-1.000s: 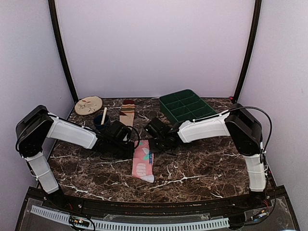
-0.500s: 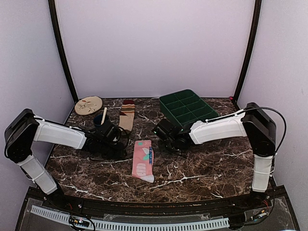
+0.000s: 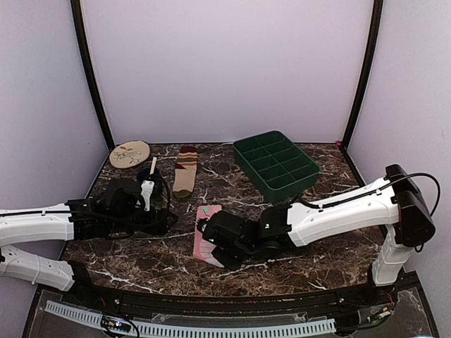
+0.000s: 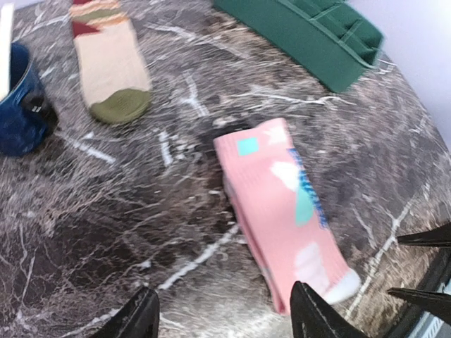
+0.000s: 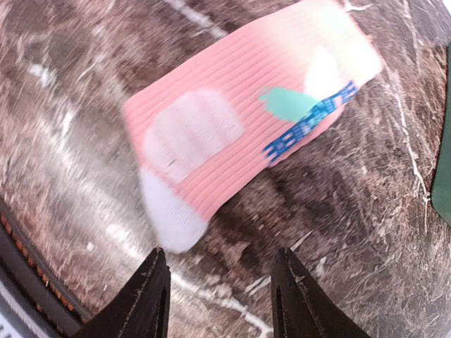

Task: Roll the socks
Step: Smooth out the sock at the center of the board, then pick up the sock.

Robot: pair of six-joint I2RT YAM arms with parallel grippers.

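The worktop (image 3: pixel 141 260) is dark brown marble shot through with white veins. Back in its far left corner lies a round beige plate (image 3: pixel 130 153) with a faint sprig pattern on it. Near the plate, a little toward the front and to its right, stands a dark blue cup (image 4: pixel 20 105) with a flat white stick (image 4: pixel 5 42) leaning out of it. Over on the far right sits a green tray (image 3: pixel 296 182), split into compartments and set at an angle to the worktop's edges. Pale lilac walls close in three sides, with a black post (image 3: pixel 90 77) up each rear corner. A white slotted strip (image 3: pixel 190 329) runs along the front.
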